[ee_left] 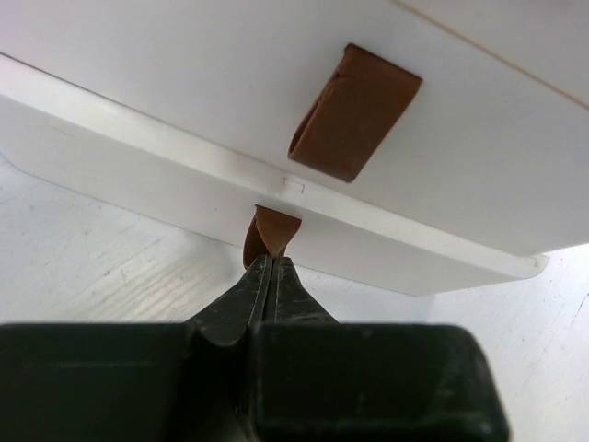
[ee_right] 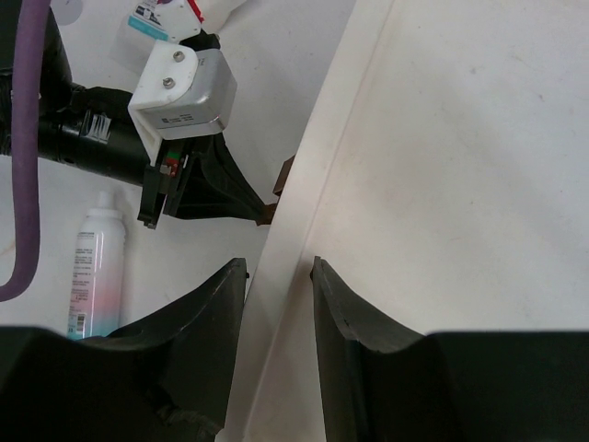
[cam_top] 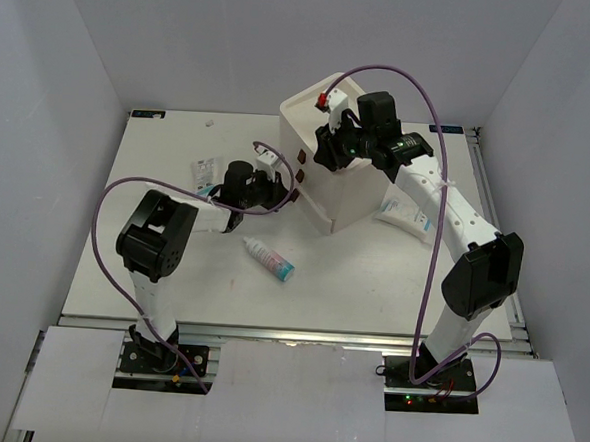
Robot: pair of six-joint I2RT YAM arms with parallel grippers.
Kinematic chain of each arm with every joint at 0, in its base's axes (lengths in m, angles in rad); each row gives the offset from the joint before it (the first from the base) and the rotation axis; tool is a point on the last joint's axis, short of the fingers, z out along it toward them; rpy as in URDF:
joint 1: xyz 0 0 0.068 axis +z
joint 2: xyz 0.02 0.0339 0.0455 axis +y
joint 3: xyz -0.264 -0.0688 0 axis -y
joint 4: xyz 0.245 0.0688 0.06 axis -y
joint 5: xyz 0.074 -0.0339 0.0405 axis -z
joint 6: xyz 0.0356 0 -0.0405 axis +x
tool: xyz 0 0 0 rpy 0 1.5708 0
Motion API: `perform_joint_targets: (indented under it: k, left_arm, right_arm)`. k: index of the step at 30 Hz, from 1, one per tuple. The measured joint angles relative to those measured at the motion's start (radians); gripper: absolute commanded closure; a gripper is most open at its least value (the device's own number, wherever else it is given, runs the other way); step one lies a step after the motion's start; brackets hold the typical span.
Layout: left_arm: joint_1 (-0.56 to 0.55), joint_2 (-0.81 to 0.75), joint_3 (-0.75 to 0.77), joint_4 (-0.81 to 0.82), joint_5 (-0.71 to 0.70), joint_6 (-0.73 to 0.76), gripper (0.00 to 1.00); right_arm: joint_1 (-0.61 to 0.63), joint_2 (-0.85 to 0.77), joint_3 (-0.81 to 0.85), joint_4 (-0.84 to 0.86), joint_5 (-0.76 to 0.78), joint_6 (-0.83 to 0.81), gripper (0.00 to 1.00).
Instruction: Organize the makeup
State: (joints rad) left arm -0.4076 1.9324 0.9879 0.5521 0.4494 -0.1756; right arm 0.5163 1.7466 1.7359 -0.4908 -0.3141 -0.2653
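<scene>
Brown pull (ee_left: 272,230) on the box (cam_top: 352,196) is pinched by the left gripper (ee_left: 270,264). Right gripper (ee_right: 279,267) straddles the box's top edge. Tube (cam_top: 268,256) lies mid-table (cam_top: 371,286), toward the front edge; sachets (cam_top: 206,169) on either side of the box.

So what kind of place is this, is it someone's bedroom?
Probably not: it looks like a robot test booth. Plain white walls box in a white table, the left arm and right arm are bolted at its near edge, and purple cables loop from them.

L claw (ee_left: 271,264) pinched shut, arm fwd; R claw (ee_right: 278,269) jaws apart, pointing down.
</scene>
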Motion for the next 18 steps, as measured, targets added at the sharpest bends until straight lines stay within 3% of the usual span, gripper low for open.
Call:
perform_joint_targets:
  k: [18]
  left_arm:
    - [0.002, -0.309, -0.205, -0.169, -0.09, 0.037, 1.0]
  right_arm:
    - [-0.006, -0.007, -0.016, 0.015, -0.025, 0.001, 0.59]
